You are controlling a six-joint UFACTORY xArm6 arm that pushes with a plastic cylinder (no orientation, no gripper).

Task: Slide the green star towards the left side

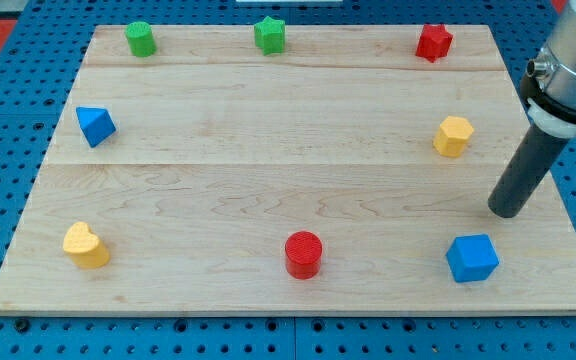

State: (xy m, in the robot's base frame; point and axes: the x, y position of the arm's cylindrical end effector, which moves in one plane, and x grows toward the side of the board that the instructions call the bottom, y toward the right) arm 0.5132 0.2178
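Observation:
The green star [270, 35] sits near the view's top edge of the wooden board [268, 170], about the middle. A green cylinder [140, 39] stands to its left along the same edge. My tip [505, 212] rests at the view's right side of the board, far from the star, just above the blue cube [471, 258] and below the yellow hexagon block [453, 136].
A red star [433, 42] is at the top right. A blue triangular block [95, 125] is at the left. A yellow heart [86, 246] is at the bottom left. A red cylinder [303, 254] is at the bottom middle. Blue pegboard surrounds the board.

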